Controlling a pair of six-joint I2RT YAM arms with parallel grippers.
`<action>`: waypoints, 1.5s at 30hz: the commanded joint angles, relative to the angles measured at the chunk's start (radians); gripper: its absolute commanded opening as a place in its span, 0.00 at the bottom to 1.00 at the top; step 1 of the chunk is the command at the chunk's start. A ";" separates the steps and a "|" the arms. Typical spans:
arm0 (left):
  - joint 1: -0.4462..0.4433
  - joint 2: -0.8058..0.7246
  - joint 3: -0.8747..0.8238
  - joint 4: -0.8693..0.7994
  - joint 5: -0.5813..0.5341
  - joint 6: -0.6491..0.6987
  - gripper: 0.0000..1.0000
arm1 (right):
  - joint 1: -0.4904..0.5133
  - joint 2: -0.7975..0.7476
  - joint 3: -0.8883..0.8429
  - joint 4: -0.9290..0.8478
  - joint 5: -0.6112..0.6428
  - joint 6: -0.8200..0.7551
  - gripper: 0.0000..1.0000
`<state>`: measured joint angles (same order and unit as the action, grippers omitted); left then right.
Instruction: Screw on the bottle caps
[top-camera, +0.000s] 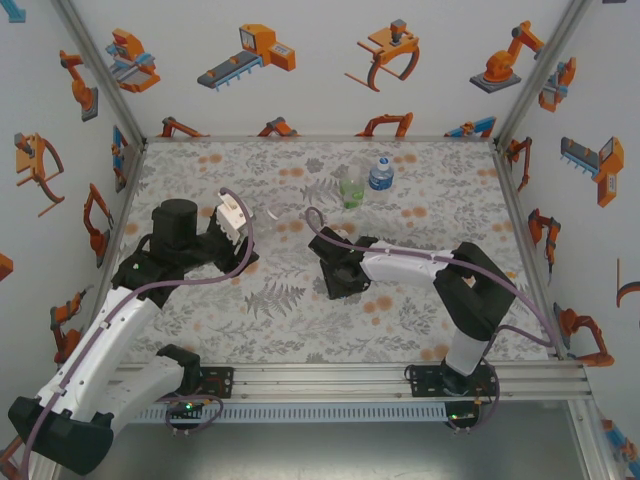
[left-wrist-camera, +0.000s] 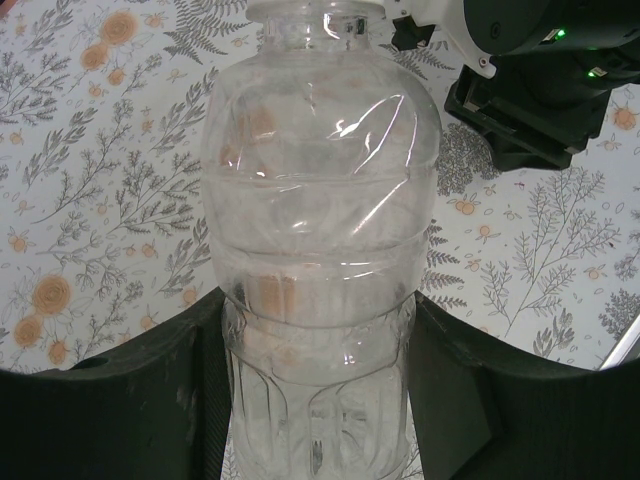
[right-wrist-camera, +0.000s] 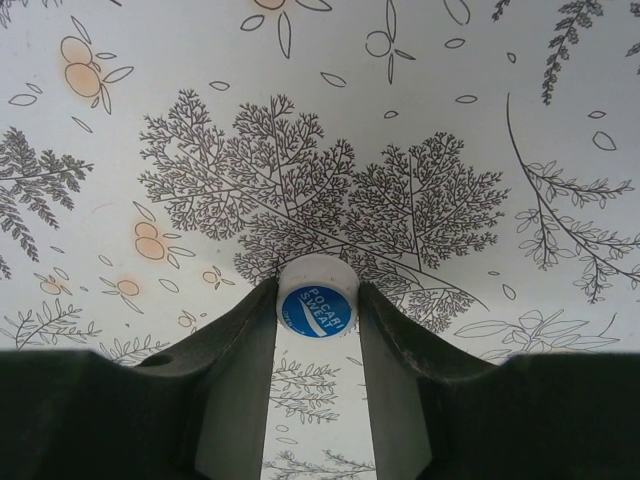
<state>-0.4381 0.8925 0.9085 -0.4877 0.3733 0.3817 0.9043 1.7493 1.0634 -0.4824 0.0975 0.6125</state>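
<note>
Grips clear bottle (left-wrist-camera: 320, 200) in left claw (left-wrist-camera: 315, 335); has cap (right-wrist-camera: 317, 308) between open fingers of right claw (right-wrist-camera: 317, 293), at six o'clock from green bottle (top-camera: 350, 190).

Floral cloth (top-camera: 300, 320) w/ robot-print walls (top-camera: 320, 90)

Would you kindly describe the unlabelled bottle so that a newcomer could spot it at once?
On the floral-patterned table, find the left arm's black claw. Clamped between its fingers is a small clear plastic bottle. Unlike the green-labelled bottle and blue-labelled bottle standing toward the table's far side, it carries no label at all.
</note>
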 joint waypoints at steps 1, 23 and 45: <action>-0.002 -0.003 0.032 -0.009 -0.002 0.017 0.16 | 0.005 -0.001 0.005 -0.008 -0.018 0.018 0.41; -0.003 0.010 0.032 -0.011 0.003 0.020 0.16 | 0.004 -0.037 -0.010 0.021 -0.045 0.016 0.30; -0.008 0.153 0.119 -0.127 0.305 0.215 0.07 | -0.084 -0.521 -0.116 0.219 -0.309 -0.422 0.17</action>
<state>-0.4393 1.0233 0.9745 -0.5671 0.5510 0.5106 0.8341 1.2911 0.9611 -0.3061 -0.1356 0.3202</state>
